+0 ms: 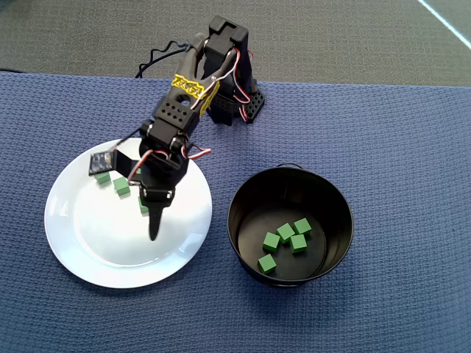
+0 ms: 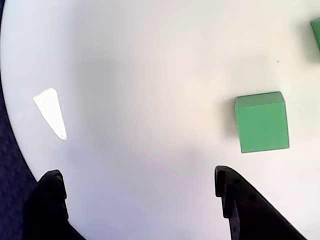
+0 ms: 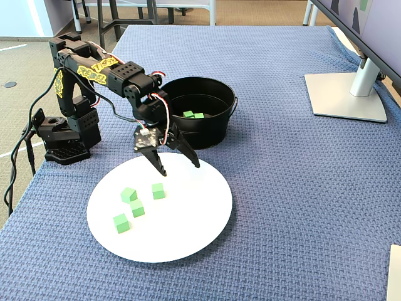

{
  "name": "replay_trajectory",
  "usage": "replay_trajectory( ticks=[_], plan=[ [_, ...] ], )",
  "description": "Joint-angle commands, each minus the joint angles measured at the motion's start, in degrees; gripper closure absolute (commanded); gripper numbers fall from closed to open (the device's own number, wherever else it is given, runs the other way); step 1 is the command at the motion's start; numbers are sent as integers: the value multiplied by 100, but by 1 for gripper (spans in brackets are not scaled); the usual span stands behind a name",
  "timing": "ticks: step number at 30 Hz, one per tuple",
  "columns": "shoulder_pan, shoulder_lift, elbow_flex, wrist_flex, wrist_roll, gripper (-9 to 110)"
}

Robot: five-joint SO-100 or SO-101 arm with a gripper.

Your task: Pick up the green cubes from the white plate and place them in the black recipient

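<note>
Fingers [image 3: 178, 168] spread empty above the white plate [image 3: 200, 226]; arm seemingly hides some green cubes [image 3: 136, 204].

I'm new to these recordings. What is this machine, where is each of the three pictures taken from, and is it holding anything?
It is a small black robot arm with a two-finger gripper. One camera looks straight down, one stands off to the side, and one rides on the wrist, showing both fingertips. On the blue mat lie a white plate with four green cubes and a black pot holding five more cubes. The gripper hangs open above the plate, holding nothing; the nearest cube sits just beyond one fingertip.
</note>
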Motion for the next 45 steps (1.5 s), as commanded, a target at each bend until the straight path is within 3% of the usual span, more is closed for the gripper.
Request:
replay_trajectory(
  ticks=[1, 10, 17, 23, 32, 45],
  plan=[
    [-176, 35, -114, 396, -510, 69],
    [114, 123, -633, 940, -2821, 70],
    [580, 114, -905, 1072, -3472, 70],
    [896, 18, -483, 615, -3718, 70],
    [1107, -149, 9, -141, -3146, 71],
    [1002, -193, 431, -378, -3173, 71]
  ],
)
